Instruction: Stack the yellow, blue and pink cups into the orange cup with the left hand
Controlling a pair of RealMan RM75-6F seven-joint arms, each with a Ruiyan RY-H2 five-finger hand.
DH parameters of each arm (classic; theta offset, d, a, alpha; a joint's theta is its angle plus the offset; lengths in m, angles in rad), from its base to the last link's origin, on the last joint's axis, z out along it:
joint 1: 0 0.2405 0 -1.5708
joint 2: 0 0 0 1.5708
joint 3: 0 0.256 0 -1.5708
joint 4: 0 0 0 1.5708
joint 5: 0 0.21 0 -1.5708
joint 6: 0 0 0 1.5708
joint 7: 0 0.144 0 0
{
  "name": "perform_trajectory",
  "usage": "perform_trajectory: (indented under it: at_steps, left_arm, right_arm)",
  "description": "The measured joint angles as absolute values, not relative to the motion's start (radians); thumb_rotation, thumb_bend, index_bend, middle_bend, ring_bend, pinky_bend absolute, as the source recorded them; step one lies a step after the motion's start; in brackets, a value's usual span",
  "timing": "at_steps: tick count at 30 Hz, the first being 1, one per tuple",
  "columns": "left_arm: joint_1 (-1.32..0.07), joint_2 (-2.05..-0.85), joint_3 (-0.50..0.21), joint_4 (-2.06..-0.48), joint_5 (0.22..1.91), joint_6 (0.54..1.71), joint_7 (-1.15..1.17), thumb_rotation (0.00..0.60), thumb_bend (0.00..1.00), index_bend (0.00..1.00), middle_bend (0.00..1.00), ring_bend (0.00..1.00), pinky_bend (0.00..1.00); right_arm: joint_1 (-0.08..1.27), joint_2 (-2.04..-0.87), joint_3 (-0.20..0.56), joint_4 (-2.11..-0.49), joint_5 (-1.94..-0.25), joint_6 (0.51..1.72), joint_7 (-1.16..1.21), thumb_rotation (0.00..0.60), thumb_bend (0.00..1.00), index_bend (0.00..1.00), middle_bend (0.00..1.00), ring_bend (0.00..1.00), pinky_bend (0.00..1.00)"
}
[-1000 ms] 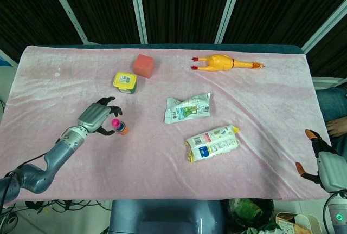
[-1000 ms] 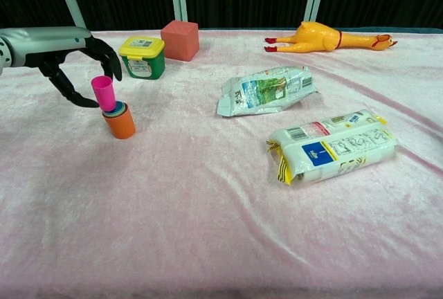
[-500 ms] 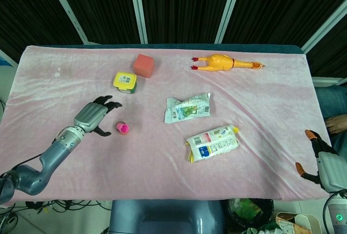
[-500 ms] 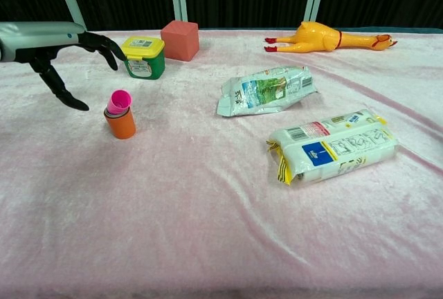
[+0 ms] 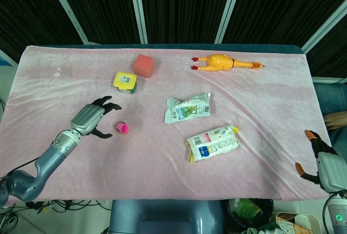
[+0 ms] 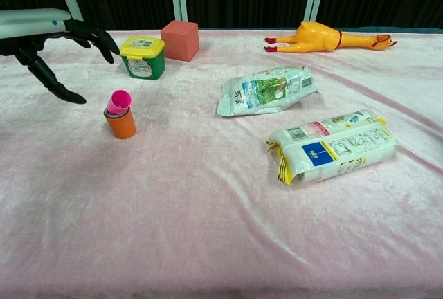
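Since a second earlier, the left hand (image 6: 52, 43) had let go and drawn left, fingers spread and empty. Just right of it, the pink cup (image 6: 118, 101) sat tilted in the orange cup (image 6: 120, 124); seating it straight seemed all that remained. Far right, the right hand (image 5: 320, 161) hung idle, fingers apart.

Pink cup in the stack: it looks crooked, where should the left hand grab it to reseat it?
Probably by the exposed upper wall of the pink cup, just under its rim, thumb and fingers on opposite sides. It sits tilted in the orange cup, and only that top part sticks out. Come from above and the left, where the open left hand hovers.
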State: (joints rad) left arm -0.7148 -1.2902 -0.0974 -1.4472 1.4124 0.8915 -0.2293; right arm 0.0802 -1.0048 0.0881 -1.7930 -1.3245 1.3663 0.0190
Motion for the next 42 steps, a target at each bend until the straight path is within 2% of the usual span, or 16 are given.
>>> perform_trajectory:
  at_steps: [4,11,21,42]
  left_arm:
    - [-0.706,-1.304,-0.088,-1.432,1.487,0.955,-0.28,0.6,0.1,0.23,0.25,0.0,0.13]
    - [-0.702,-1.309,-0.051,-1.443,1.571,0.997,-0.295,0.6,0.1,0.23,0.29,0.0,0.13]
    - [-0.717,-1.315,-0.017,-1.465,1.591,0.963,-0.275,0.6,0.1,0.23,0.33,0.0,0.13]
    - [-0.69,-1.323,0.004,-1.408,1.545,0.96,-0.275,0.6,0.1,0.23,0.35,0.0,0.13]
  right_arm:
    - [0.082,-1.005,0.089,-1.792,-1.323,1.363,0.02,0.6,0.27,0.04,0.06,0.16,0.21]
    - [0.081,-1.006,0.088,-1.794,-1.325,1.365,0.016,0.6,0.27,0.05,0.06,0.16,0.21]
    - [0.081,-1.004,0.088,-1.793,-1.324,1.366,0.019,0.6,0.27,0.06,0.06,0.16,0.21]
    - [0.082,-1.006,0.087,-1.794,-1.325,1.366,0.012,0.6,0.27,0.07,0.06,0.16,0.21]
